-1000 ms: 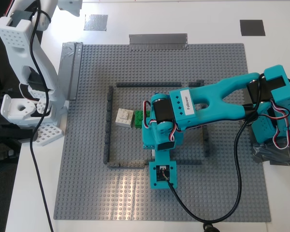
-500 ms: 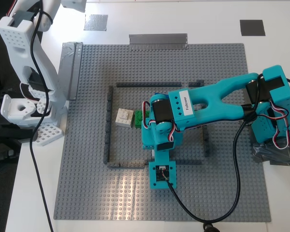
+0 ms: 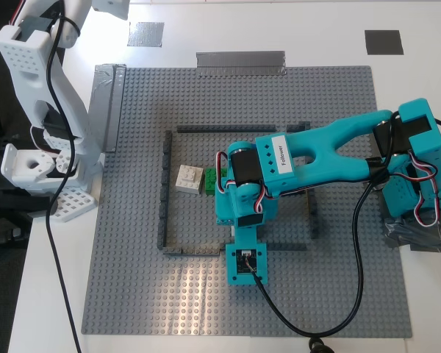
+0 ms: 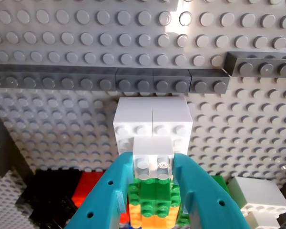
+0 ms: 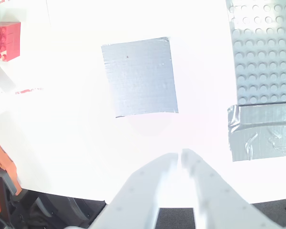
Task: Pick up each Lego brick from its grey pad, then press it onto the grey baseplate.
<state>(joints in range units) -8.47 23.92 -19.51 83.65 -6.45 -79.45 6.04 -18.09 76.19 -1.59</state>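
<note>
**White brick held over the stack inside the wall outline**

Taking the grey baseplate [image 3: 132, 279] as landmark and moving left to right in the exterior view: off its upper-left corner lay the silvery grey pad [image 3: 145, 34], bare, and my second pincer [image 5: 180, 157] hung over it on the white counter [image 5: 76, 157], tips nearly touching, grasping nothing. Inside the dark-grey wall outline [image 3: 164, 191] near the baseplate's middle, a white brick [image 3: 189, 179] sat pressed down. Just beside it, my first pincer [image 4: 153, 164] was clenched on a small white brick [image 4: 153, 157] above a green and orange stack [image 4: 155, 200]. Off the upper-right corner, the dark grey pad [image 3: 384, 41] was bare too.

Both pads looked emptied; the pressing seemed unfinished. The teal arm hid the stack in the exterior view, and no blue brick showed.
</note>
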